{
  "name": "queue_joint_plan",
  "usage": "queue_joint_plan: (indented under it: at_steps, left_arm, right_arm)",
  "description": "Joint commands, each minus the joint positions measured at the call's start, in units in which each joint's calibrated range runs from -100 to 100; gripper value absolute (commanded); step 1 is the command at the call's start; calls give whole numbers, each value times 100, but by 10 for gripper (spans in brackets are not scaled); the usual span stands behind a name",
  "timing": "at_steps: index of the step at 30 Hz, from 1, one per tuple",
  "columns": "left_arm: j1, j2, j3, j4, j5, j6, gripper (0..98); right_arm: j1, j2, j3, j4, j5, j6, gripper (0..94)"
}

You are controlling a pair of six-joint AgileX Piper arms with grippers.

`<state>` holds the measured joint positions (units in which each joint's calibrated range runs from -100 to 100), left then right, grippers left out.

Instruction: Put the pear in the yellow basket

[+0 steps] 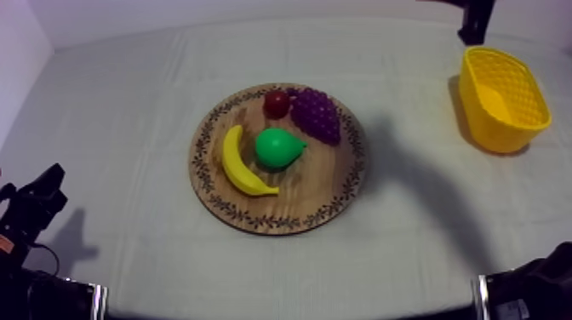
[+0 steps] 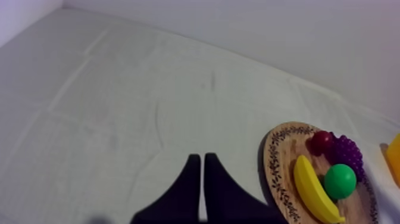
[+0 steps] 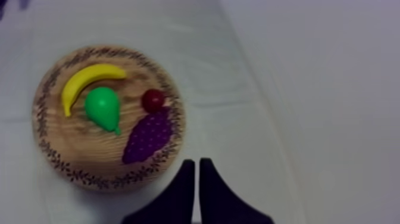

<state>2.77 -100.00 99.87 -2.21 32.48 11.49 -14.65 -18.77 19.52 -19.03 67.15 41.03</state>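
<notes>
The green pear (image 1: 279, 147) lies in the middle of the round wooden board (image 1: 255, 213), stem end towards the grapes (image 1: 317, 115). A banana (image 1: 243, 163) curves along its left side, and a small red fruit (image 1: 277, 103) sits at the far rim. The yellow basket (image 1: 502, 98) stands at the far right, nothing showing inside it. My left gripper (image 2: 199, 156) is shut on nothing, low over bare cloth well left of the board (image 2: 280, 173). My right gripper (image 3: 197, 161) is also shut on nothing, raised well away from the board, apart from the pear (image 3: 103, 108).
The left gripper (image 1: 42, 191) rests near the table's left front edge. Part of the right arm (image 1: 532, 285) is at the front right edge. Another part of that arm shows behind the basket. A broad strip of cloth separates board and basket.
</notes>
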Motion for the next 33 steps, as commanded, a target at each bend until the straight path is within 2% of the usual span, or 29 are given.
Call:
queue_joint_plan:
  at_steps: [1,7,12,21,25,33]
  left_arm:
    - [1,0,2,-2,1,-3,1]
    - [1,0,2,-2,1,-3,1]
    - [1,0,2,-2,1,-1,1]
    - [1,0,2,-2,1,1,1]
    - [1,0,2,-2,1,1,1]
    - [1,0,2,-2,1,0,1]
  right_arm:
    - [-181,404,-43,47,83,158,4]
    - [-397,974,35,31,-15,325,35]
    - [-585,1375,204,88,-337,211,208]
    - [-956,2212,375,296,-1084,302,459]
    - [-1080,2550,404,356,-1414,276,523]
    - [-1268,3201,358,270,-1914,318,633]
